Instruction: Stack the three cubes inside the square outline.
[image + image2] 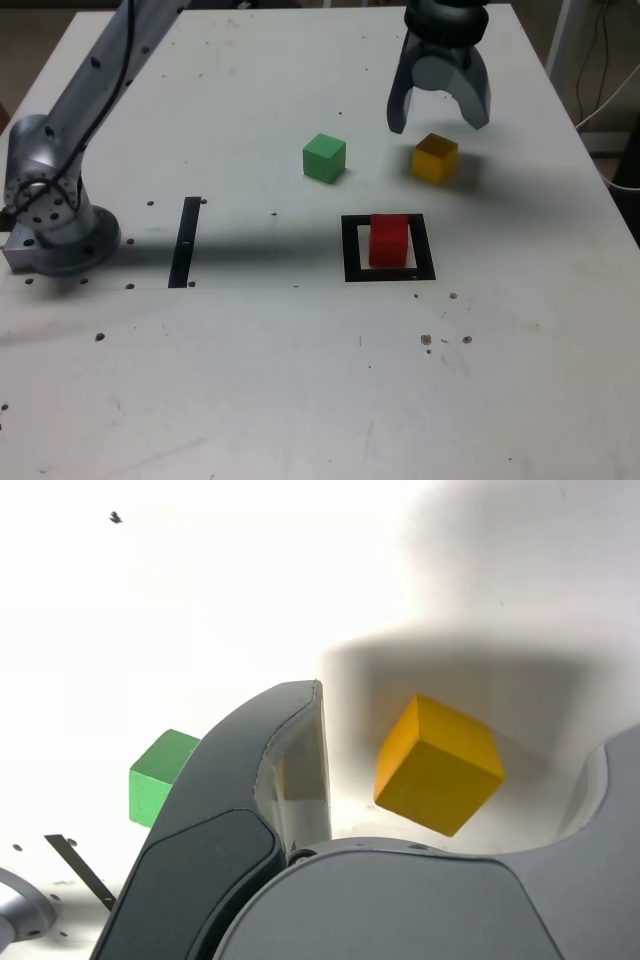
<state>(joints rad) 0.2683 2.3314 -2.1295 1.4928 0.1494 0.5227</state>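
Observation:
The red cube [389, 240] sits inside the black square outline [352, 250] on the white table. The green cube [324, 158] lies farther back, toward the exterior view's left. The yellow cube [435, 157] rests on the table to the green one's right. My gripper [438, 120] hangs open just above and behind the yellow cube, its two dark fingers spread wide. In the wrist view the yellow cube [437, 765] shows between the fingers [255, 810], touched by neither, and the green cube [160, 776] peeks out beside one finger.
A narrow black strip [186, 241] lies on the table at the exterior view's left, next to the arm's grey base [50, 215]. The table's right edge [590, 150] runs well away from the yellow cube. Small dark holes dot the tabletop.

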